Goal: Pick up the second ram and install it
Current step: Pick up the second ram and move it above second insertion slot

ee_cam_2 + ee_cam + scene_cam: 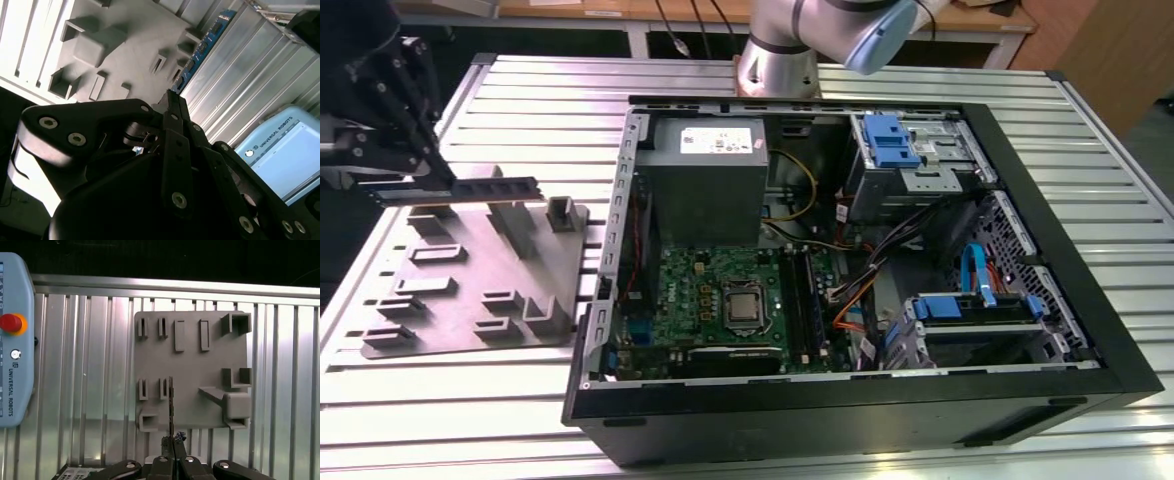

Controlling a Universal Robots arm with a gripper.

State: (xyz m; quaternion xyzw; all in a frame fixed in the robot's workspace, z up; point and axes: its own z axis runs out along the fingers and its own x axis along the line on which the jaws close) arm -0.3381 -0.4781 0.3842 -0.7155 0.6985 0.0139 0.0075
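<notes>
Grip status: the gripper (pixel 443 186) has its fingers (pixel 164 461) drawn together and clamped on the second ram (pixel 496 186).

Location: in the exterior view the second ram sits at that view's left, over the far part of the grey holder (pixel 467 290) on the ribbed metal worktop (pixel 520 90). It is well apart from the open computer case (pixel 854 420) and its motherboard (pixel 707 280). The first wrist view shows the board edge-on as a thin dark line (pixel 171 405) running out from the fingertips across the holder (pixel 200 375). The second wrist view shows its flat face with a row of chips (pixel 202 47). Its lower edge does not touch the holder.

Hold: the grip lies near the middle of the length, and both ends jut out unsupported.

Handling assessment:
- Weight: judged light, and no load of concern to the arm.
- Stiffness: stiff along its length but thin, so it would likely flex or crack under twisting or side load.
- Surface: the flat faces are smooth, so slip is possible if the clamp is weak.
- Fragile areas: the chips and the contact edge are judged fragile.
- Best hold: on the bare board margins near the ends, clear of the contact edge.
- Present grip: a grip near the middle gives little leverage against the fingers, so tilt is less of a risk.
</notes>
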